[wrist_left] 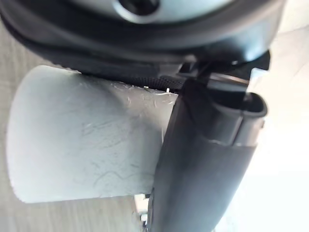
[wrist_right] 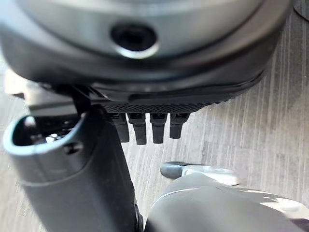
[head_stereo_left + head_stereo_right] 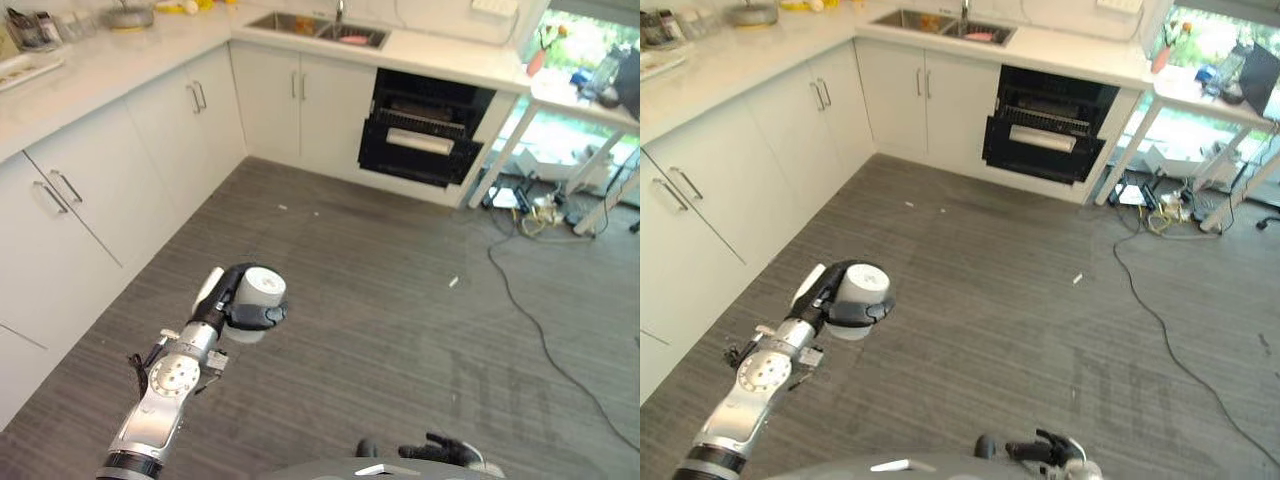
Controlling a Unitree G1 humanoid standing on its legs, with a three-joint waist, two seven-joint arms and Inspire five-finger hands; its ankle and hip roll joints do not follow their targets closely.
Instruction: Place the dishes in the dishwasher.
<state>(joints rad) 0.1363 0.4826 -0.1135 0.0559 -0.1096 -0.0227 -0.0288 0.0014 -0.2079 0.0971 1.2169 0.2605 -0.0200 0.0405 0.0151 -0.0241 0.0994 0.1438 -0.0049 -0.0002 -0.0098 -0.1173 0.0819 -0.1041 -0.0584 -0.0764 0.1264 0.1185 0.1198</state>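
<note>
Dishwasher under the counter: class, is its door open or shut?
Open. The dishwasher shows a dark interior, its door hanging partly down. The left hand holds a white cup.

Cup base hidden behind left hand; countertop items too small.

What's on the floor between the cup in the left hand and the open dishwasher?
Mostly bare grey floor in the left eye view, with small white scraps on it. The left hand holds the cup; the dishwasher stands open across the room.

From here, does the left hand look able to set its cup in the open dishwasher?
Probably not yet: the left hand holds the cup over bare floor, far from the dishwasher.
</note>
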